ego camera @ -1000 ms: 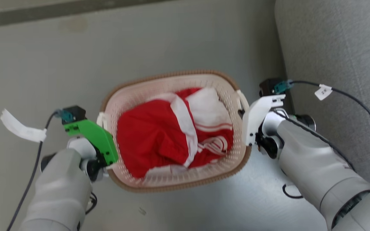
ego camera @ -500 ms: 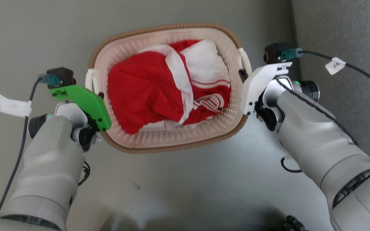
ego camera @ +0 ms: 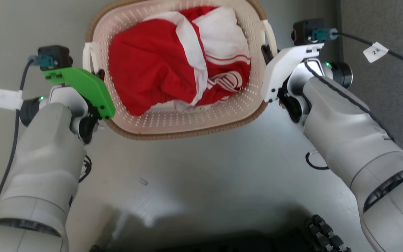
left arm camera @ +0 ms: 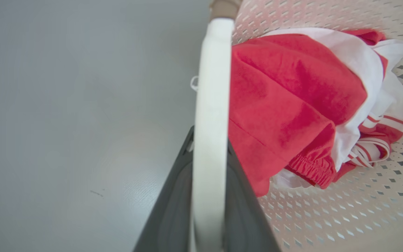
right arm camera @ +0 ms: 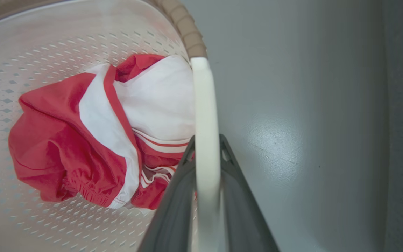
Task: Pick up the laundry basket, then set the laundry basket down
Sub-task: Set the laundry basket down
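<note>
In the head view, you hold the laundry basket (ego camera: pixel 187 131) from both sides: the left gripper (ego camera: pixel 96 75) is at the left handle (ego camera: pixel 86 57) and the right gripper (ego camera: pixel 266 56) is at the right handle (ego camera: pixel 269 33). The basket is at the top of the view, between your two arms, with red-and-white clothes (ego camera: pixel 152 63) heaped inside. Below it is a smooth, shiny grey floor (ego camera: pixel 205 175). A grey cloth-covered thing (ego camera: pixel 383 87), maybe a sofa, stands along the right side, near the right arm. I cannot tell from here if the basket's bottom touches the floor. In the left wrist view, the two dark fingers (left arm camera: pixel 166 210) are closed tight on the white handle, one on each side, with the clothes just to the right. In the right wrist view, dark fingers (right arm camera: pixel 173 210) pinch the other handle the same way, and the brown rim (right arm camera: pixel 187 35) runs on from its far end. I think the picking-up part is done, and the setting-down part is nearly done. To finish that, keep bringing both arms down together at the same speed, so the basket sits level and the clothes do not tip out. Open the fingers only once the bottom rests on the floor.
</note>
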Controlling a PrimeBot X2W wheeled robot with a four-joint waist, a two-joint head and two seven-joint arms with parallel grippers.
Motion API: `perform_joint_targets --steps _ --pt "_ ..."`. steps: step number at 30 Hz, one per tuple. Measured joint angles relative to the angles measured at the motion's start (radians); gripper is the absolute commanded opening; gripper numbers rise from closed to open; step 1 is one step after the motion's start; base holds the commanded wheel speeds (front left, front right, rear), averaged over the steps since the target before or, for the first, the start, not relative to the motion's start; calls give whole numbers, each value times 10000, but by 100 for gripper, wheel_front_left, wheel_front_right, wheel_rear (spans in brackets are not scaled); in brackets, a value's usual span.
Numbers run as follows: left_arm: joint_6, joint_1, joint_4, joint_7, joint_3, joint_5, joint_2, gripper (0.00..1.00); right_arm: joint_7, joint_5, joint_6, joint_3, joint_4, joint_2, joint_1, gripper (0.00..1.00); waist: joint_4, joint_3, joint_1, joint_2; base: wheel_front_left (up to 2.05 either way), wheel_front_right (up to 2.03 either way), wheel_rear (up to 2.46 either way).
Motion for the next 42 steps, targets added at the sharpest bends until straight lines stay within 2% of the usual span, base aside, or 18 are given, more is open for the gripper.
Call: perform_joint_targets --steps 19,41,42 --pt "-25 -872 65 -527 -19 94 58 0 -589 -88 -90 -205 215 36 -918 0 55 1342 -1 0 0 0 0" --pt "-236 -1095 449 -863 -69 105 -38 0 -698 -67 -90 -199 407 63 -1042 0 147 1564 -1 0 0 0 0" --pt "-242 -1099 458 -865 -77 105 -40 14 -704 -63 -90 -196 407 63 -1043 0 152 1566 -1 0 0 0 0"
